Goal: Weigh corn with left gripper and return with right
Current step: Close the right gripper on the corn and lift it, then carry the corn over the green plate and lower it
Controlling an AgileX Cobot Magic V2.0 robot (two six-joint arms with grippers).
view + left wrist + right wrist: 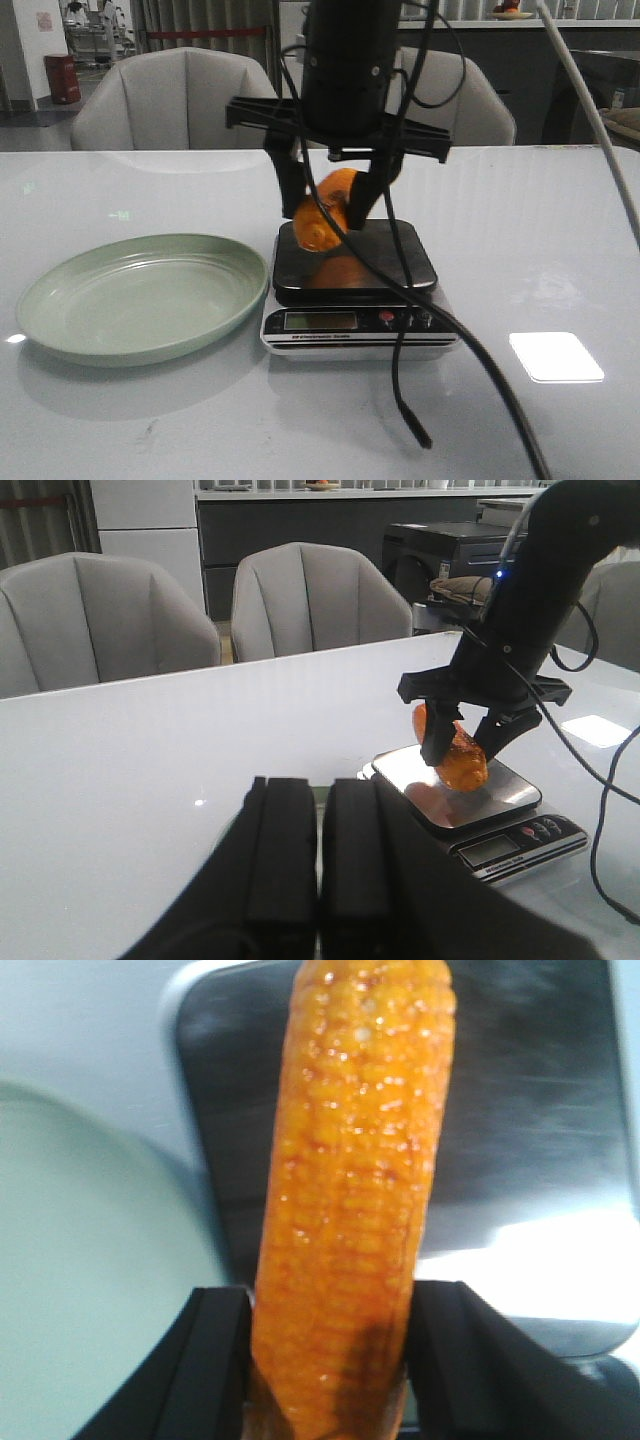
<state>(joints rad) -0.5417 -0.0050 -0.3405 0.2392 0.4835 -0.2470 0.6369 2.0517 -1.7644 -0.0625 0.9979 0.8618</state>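
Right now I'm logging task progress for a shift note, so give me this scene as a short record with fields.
corn: held above the scale platform, tilted
right claw: shut on the corn
left claw: shut, empty, away from the scale
kitchen scale: platform bare, display unreadable
green plate: empty, left of the scale

Corn held over scale.
Right gripper [466, 742] clamps corn [457, 755] just above scale [470, 805] (near table's middle); left gripper [318, 880] fingers pressed together, empty.
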